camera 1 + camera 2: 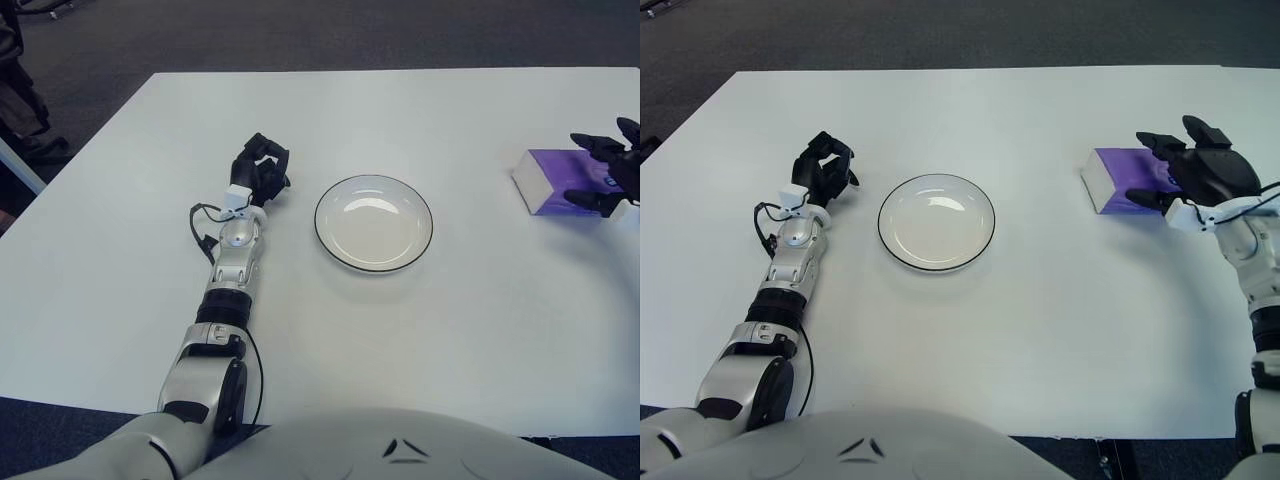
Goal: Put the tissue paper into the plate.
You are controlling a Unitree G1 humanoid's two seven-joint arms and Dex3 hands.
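The right hand (1185,172) sits at the purple tissue pack (1122,180) with fingers spread wide, not yet closed on it — a stance that suits a side grasp. The pack lies flat on the white table (1040,330), well apart from the empty plate (936,221) at the centre. The left hand (823,170), fingers curled on nothing, shows just left of the plate — idle. Dark carpet surrounds the table.
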